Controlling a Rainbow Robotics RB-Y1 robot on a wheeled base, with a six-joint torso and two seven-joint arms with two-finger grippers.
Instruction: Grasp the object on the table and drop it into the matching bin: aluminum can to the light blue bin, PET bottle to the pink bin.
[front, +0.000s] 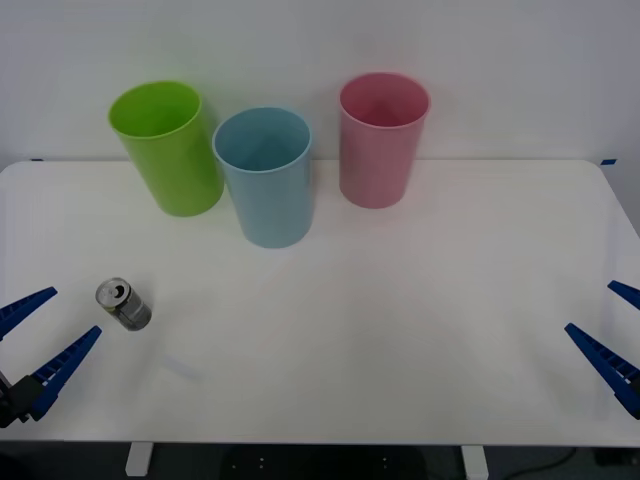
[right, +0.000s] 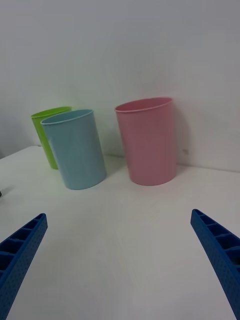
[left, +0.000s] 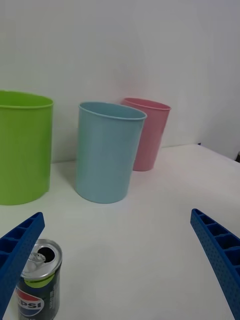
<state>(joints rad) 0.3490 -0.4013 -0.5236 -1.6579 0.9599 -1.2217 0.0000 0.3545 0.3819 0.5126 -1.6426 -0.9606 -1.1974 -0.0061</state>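
Front view has the aluminum can (front: 123, 304) standing upright near the counter's (front: 400, 330) left front corner, well apart from the 3 bins at the back. The left end effector (front: 34, 335) hangs high at that corner, its 2 blue ribbed fingers spread wide with nothing between them; the can sits lower than its fingers, not yet between the 2. The right end effector (front: 612, 335) waits at the far right edge, equally wide open and empty.

Risk lies mostly in the approach. From the left wrist view the can (left: 37, 285) is off-centre, lower than the fingers (left: 19, 252), so a straight advance would pass above it; it looks light and, with its tab open, probably empty. A smooth round metal wall could also slip out of a shallow pinch, and a hard squeeze may dent it. At the drop, the light blue bin (front: 265, 175) stands between the lime green bin (front: 168, 147) and the pink bin (front: 381, 138), nearly touching the green one, so a drifting carry could release over the wrong rim or knock a neighbour.

All 3 bins are smooth matte plastic, tall and tapered, widening to thin rims. The can is a short cylinder with dark print and a shiny lid. White counter surface looks flat and slick.
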